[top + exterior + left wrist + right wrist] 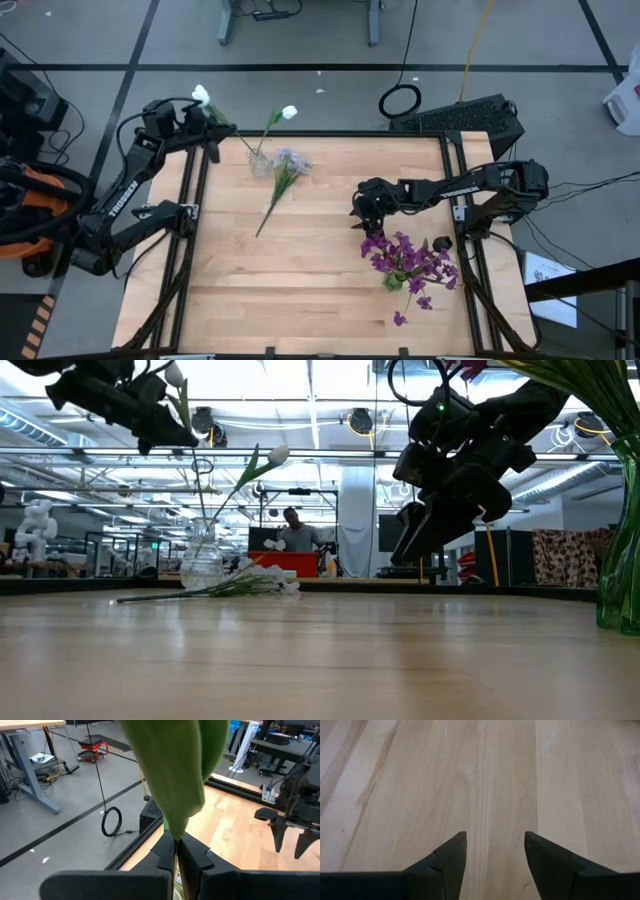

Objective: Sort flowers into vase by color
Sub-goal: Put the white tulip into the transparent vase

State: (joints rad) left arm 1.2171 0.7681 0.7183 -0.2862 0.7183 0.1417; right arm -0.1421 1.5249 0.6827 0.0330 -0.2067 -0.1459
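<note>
Showing one white tulip bud raised at the far left corner of the wooden tabletop, the overhead view has its thin green stalk clamped in the left pincer. In the left wrist view the left pincer's two dark fingers are pressed together on the stalk, with a broad green leaf filling the space above them.

A second white tulip bud stands tilted in a small clear glass vase near the far edge of the tabletop, just beside the left pincer. From table height this clear vase is rounded, and the stem leans out of it toward the right.

One pale grey-blue fluffy stem lies flat on the wood, its flower head touching or just beside the clear vase, its stalk pointing toward the near left.

A bunch of purple small-petalled flowers stands in a second vase on the right side of the tabletop; the purple stems are too crowded to count. Only a greenish glass edge of that vase shows in the table-height view.

The right pincer hangs above the middle of the tabletop, just beside the purple bunch on its far left. Its two fingers stand apart over bare wood, holding nothing.

A person shows in the room beyond the tabletop.
</note>
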